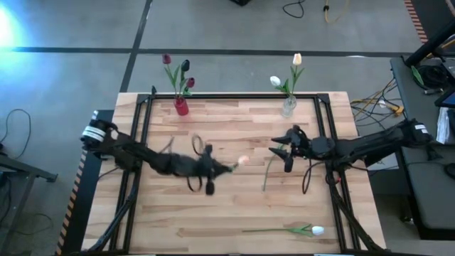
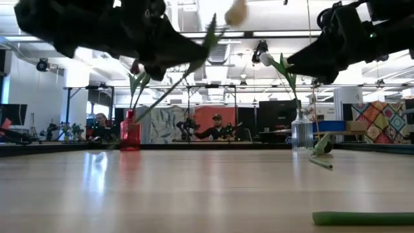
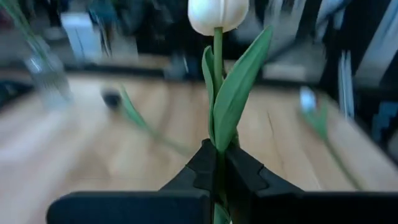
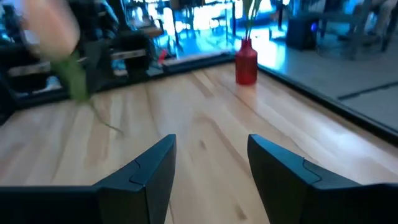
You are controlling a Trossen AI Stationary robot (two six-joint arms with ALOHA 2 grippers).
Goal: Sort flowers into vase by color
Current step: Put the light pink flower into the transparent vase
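My left gripper point(image 1: 215, 169) is over the table's middle, shut on a cream-headed tulip point(image 1: 244, 161) whose head point(image 3: 217, 15) stands above the fingers in the left wrist view. My right gripper point(image 1: 283, 151) hovers open right of centre, above a dark-headed tulip point(image 1: 268, 172) lying flat on the wood. Another white tulip point(image 1: 313, 230) lies along the near edge. At the far edge, the red vase point(image 1: 181, 107) holds dark tulips and the clear vase point(image 1: 288, 107) holds light ones. My left gripper pinches the cream tulip's green stem point(image 3: 217, 152) between its two fingers, just below the long leaf point(image 3: 239, 87). The fingers lie across the stem. The tulip is lifted clear of the table and tilted, its head point(image 2: 236, 11) high and its stem end point(image 2: 162, 97) slanting down below the gripper.
Bare wood lies between the arms and the near edge. Black frame rails point(image 1: 142, 135) run along the table's left and right sides. Beyond the far edge, people sit at desks point(image 2: 217, 129) in the room.
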